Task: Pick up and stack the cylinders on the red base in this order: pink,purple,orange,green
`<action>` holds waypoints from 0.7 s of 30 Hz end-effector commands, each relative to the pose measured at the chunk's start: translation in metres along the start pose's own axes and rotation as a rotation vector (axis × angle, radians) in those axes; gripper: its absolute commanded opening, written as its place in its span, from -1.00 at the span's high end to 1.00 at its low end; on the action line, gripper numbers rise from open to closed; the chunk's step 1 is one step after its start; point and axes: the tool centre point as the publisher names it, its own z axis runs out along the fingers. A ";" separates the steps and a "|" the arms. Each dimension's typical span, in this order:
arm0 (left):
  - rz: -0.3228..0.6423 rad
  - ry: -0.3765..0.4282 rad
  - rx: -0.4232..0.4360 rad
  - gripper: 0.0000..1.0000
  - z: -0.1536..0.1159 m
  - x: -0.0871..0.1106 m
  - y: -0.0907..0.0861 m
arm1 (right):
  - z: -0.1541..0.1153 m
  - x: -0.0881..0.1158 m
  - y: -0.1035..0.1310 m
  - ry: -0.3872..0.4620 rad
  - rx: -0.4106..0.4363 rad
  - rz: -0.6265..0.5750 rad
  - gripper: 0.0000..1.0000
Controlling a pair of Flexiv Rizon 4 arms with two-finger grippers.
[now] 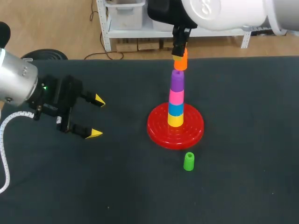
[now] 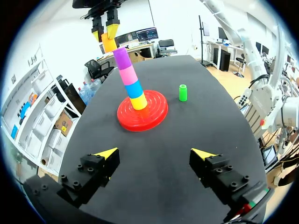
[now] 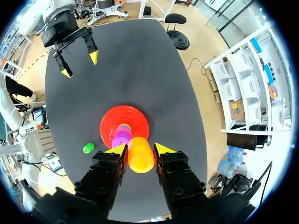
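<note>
orange cylinder (image 1: 181,61) directly over purple cylinder (image 1: 177,80)

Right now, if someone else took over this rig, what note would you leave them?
Left gripper: open, empty, off to the red base's side.
Right gripper: shut on the orange cylinder, just over the purple cylinder.
Done: pink cylinder and purple stacked above yellow cylinder and blue cylinder.
Green cylinder: upright on the table near the base.
Left: seat orange, then green.
</note>
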 end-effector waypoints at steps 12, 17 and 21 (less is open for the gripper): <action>0.002 -0.002 0.001 -1.00 0.000 0.001 0.001 | -0.005 0.000 0.009 -0.005 0.016 -0.018 1.00; 0.002 -0.002 0.001 -1.00 0.000 0.001 0.001 | -0.006 0.003 0.012 -0.004 0.014 -0.021 1.00; 0.002 -0.002 0.001 -1.00 0.000 0.001 0.001 | -0.002 0.005 0.014 -0.006 0.003 -0.019 1.00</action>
